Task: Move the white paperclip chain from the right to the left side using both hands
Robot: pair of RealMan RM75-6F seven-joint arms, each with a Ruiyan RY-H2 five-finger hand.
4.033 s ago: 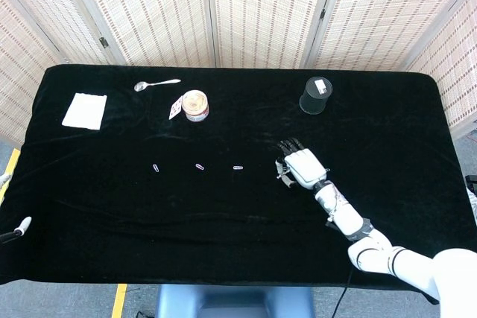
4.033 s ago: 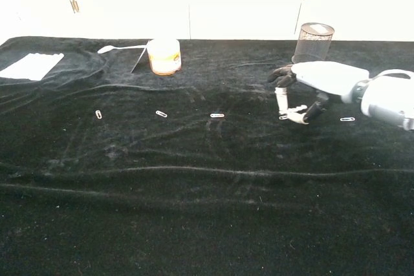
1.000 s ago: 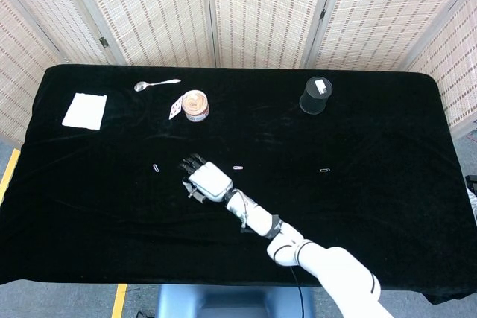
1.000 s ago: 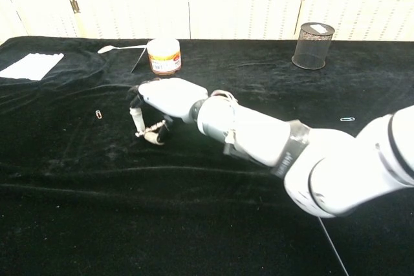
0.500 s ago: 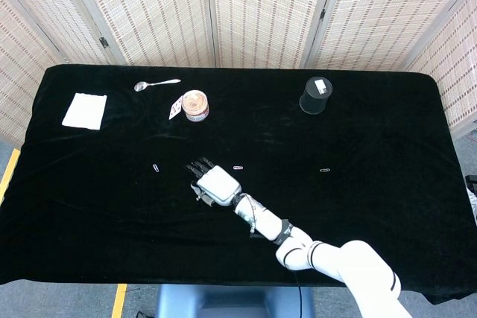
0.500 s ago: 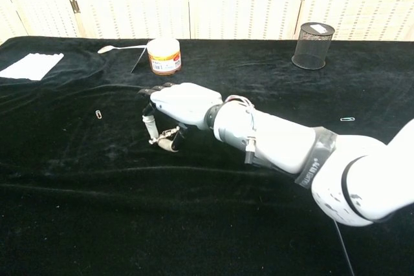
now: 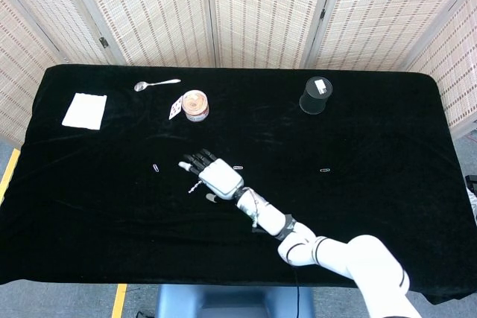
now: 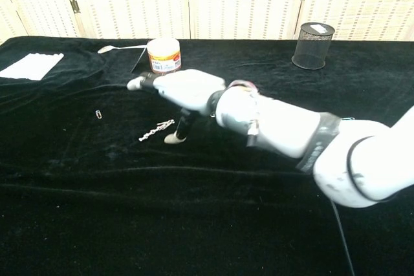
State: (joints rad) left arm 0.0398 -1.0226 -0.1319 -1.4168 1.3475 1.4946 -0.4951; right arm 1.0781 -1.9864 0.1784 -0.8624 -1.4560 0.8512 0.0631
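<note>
Black table (image 7: 387, 132); mesh cup (image 7: 315, 95) has a white label on top; right hand (image 8: 184, 92) spread, empty.

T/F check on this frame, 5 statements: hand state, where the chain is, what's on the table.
1. The right hand has its fingers spread and holds nothing. True.
2. The paperclip chain lies on the black cloth. True.
3. The left hand is pressing on the chain. False: no left hand shows in either view.
4. The mesh cup lies tipped on its side. False: it stands upright at the far right.
5. The spoon sits inside the jar. False: it lies on the cloth, left of the jar.
</note>
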